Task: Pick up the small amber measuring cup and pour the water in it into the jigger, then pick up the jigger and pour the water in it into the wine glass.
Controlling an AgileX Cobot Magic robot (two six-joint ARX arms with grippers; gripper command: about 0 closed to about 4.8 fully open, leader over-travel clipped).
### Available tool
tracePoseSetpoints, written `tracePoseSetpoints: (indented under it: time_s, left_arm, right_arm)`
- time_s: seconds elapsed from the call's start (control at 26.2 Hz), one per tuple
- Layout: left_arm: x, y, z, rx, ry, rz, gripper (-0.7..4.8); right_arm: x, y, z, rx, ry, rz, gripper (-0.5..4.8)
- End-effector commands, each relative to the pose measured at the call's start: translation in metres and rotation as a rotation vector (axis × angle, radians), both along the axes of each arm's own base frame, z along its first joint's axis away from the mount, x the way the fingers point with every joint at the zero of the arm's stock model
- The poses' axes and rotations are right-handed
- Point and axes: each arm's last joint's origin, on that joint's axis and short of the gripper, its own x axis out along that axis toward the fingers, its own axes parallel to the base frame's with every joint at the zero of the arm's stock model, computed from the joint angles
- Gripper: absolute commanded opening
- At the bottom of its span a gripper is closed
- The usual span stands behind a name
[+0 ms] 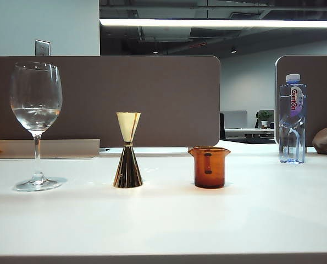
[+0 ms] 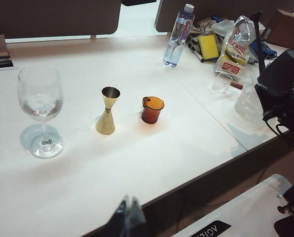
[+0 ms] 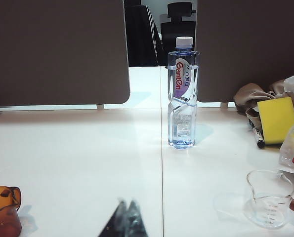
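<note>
Left to right along the tabletop (image 1: 163, 220): wine glass (image 1: 36, 124) holding water (image 1: 36, 117), jigger (image 1: 128, 150), small amber measuring cup (image 1: 209, 167), all upright, apart. Left hand (image 2: 128, 217) closed, empty, at 6 o'clock, back from them. Right hand (image 3: 127, 219) closed, empty, measuring cup at 9 o'clock.

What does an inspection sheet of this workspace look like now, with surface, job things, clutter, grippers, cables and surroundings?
Surface: white table, dry as far as seen.
Job things: wine glass with some water; gold jigger upright in the middle; amber cup upright beside it, apart.
Clutter: water bottle, yellow sponge, marker, clear measuring cup, plastic bag.
Grippers: left gripper shut, back at the table's near edge; right gripper shut, over the table between the amber cup and the clear measuring cup. Both hold nothing.
Cables: black cables on the other arm.
Surroundings: brown partition, office behind.
</note>
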Motion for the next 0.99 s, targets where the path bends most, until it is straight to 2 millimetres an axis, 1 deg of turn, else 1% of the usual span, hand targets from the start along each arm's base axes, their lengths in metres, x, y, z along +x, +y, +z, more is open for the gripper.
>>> tracePoseSetpoints:
  time_s: [0.04,0.15,0.34,0.46,0.54,0.99]
  left_arm:
    - [-0.001,0.0,0.0,0.0,0.003,-0.003,-0.02]
    - [-0.001,0.0,0.0,0.0,0.003,-0.003,-0.02]
    - [-0.001,0.0,0.0,0.0,0.003,-0.003,-0.02]
    - [-0.001,0.0,0.0,0.0,0.003,-0.003,-0.02]
    - [-0.001,0.0,0.0,0.0,0.003,-0.003,-0.02]
    - [-0.001,0.0,0.0,0.0,0.003,-0.003,-0.02]
  right_arm:
    - [0.002,0.0,-0.005,0.003,-0.01,0.005,-0.05]
    - [0.003,0.001,-0.013,0.01,0.014,0.006,-0.04]
    - [0.004,0.001,-0.024,0.003,0.113,0.005,-0.05]
    - [0.004,0.001,-0.031,-0.004,0.184,0.006,-0.05]
    - [0.002,0.001,-0.041,-0.016,0.287,0.004,-0.05]
    - [0.002,0.001,-0.04,-0.014,0.281,0.007,-0.05]
